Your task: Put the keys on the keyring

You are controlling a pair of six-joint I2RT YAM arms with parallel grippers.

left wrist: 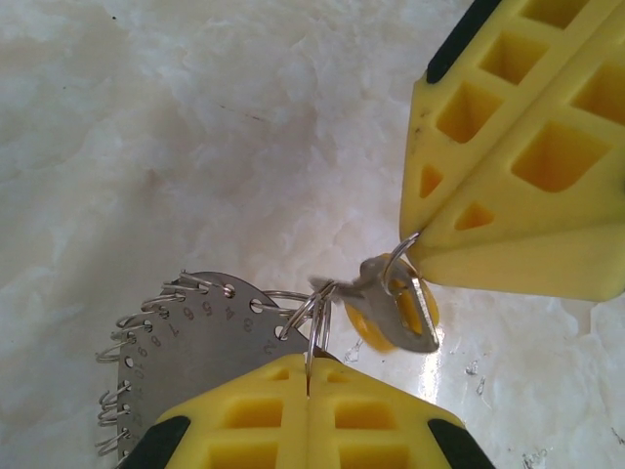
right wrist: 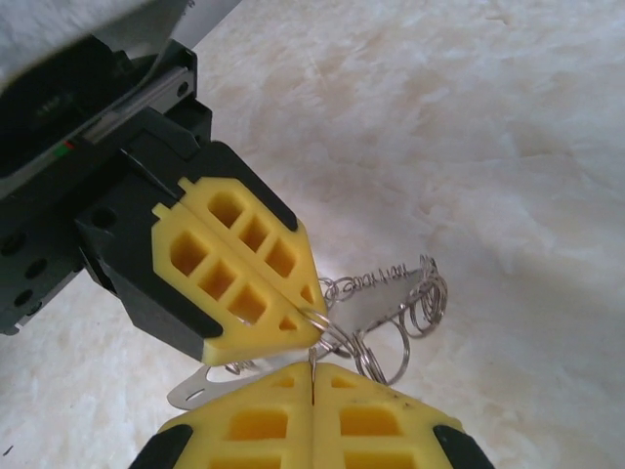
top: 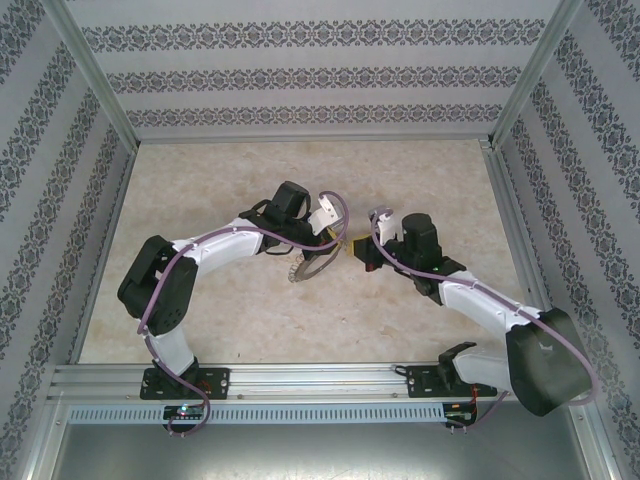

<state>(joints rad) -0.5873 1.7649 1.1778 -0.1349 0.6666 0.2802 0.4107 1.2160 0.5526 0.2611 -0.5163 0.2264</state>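
Yellow-tipped left gripper (left wrist: pixel 311 376) is pressed shut on a thin wire loop of the keyring (left wrist: pixel 186 342), a grey numbered plate fringed with small rings. Just beyond, the right gripper (left wrist: pixel 422 249), also closed, pinches the yellow-headed key (left wrist: pixel 391 315) by its ring. The key hangs between the 2 grippers over the pale marbled tabletop (left wrist: pixel 146 117).

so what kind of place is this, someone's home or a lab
Probably a lab-style robot test cell rather than a home. The left arm and right arm are bolted to an aluminium rail. The marble-look tabletop is boxed in by patterned wall panels.
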